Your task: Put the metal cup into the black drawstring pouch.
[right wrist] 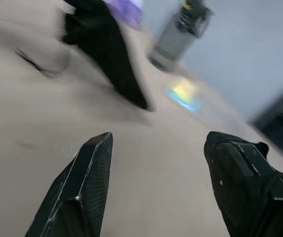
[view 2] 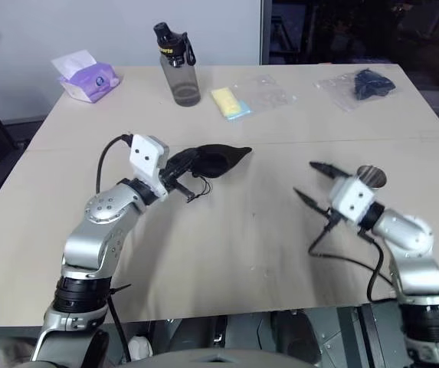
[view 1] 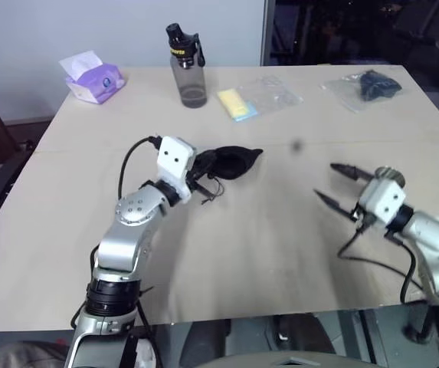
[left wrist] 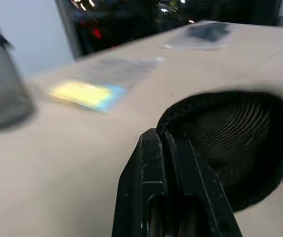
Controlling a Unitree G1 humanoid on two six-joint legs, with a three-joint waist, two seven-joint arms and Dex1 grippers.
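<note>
The black drawstring pouch (view 1: 230, 162) is held off the table (view 1: 280, 245) near its middle, its mouth pulled open into a rounded hollow, as is seen in the left wrist view. Its rim is pinched by the left gripper (left wrist: 167, 143), whose two black fingers are pressed together on the fabric edge. A thin cord (view 1: 211, 192) is seen hanging below the pouch, beside the gripper.

The metal cup (view 2: 371, 177) is partly hidden behind the right gripper's white housing; only a rounded silver rim can be made out, so it is probably standing upright on the table, though this cannot be confirmed. It is well apart from the pouch, toward the table's right side.

The right gripper (view 1: 334, 184) is held above the table with its fingers (right wrist: 82, 187) spread wide, and nothing is seen between them. It is pointed toward the pouch.

Along the far edge of the table, a grey translucent bottle (view 1: 187, 69) with a black lid is set upright. A tissue pack (view 1: 91, 79) in purple wrapping is placed at the far left corner. A yellow item in a clear bag (view 1: 246, 101) is laid just beside the bottle, and a dark item in a clear plastic bag (view 1: 368, 86) is laid at the far right.
</note>
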